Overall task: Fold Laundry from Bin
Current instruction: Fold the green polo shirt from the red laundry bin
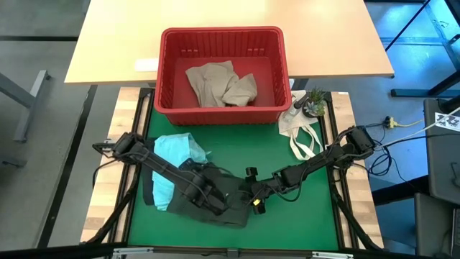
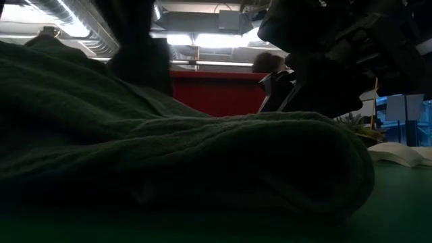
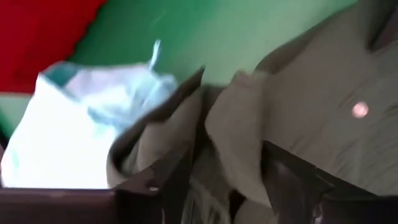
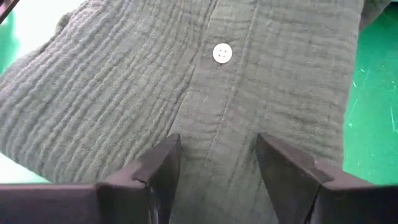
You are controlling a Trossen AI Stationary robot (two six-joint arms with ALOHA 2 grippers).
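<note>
1. Your left gripper hovers over the dark olive green crinkled cloth shirt on the green mat, fingers parted above a fold.
2. Your right gripper rests spread open on the shirt below its white button.
3. The light teal garment lies beside it.
4. The beige-tan garment lies in the red slotted plastic bin.

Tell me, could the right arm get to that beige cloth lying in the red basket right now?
Probably yes. The right gripper, open, is low over the dark green shirt, near the table's front. The beige garment lies uncovered in the open-topped bin, though its wall means reaching over from above.
</note>
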